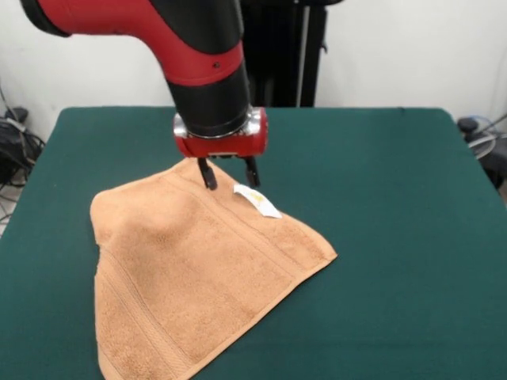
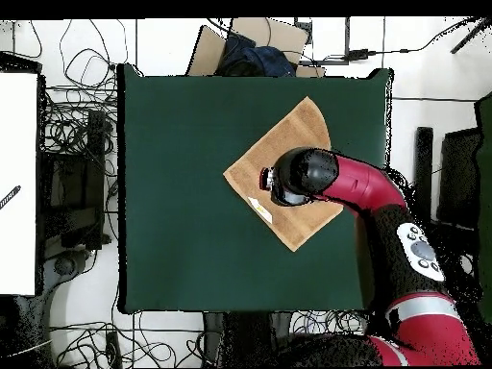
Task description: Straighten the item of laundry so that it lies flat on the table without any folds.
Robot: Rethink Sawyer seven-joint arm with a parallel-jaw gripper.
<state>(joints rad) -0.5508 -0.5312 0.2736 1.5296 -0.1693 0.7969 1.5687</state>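
The orange-brown towel (image 1: 190, 273) lies on the dark green table (image 1: 396, 198), left of centre in the front view. It is spread out, with a soft bump and a turned-in fold along its left side. Its white label (image 1: 257, 200) sticks up at the far edge. My gripper (image 1: 230, 176) points straight down at the towel's far corner, just left of the label. The fingers stand apart, open, with the tips well above the cloth. In the overhead view the arm covers much of the towel (image 2: 293, 144); the gripper (image 2: 274, 183) is near its middle.
The table's right half (image 1: 412, 261) is bare green felt. The black pedestal (image 1: 277, 47) stands behind the far edge. In the overhead view a cardboard box (image 2: 252, 40), cables (image 2: 72, 144) and a white surface (image 2: 17, 183) lie around the table.
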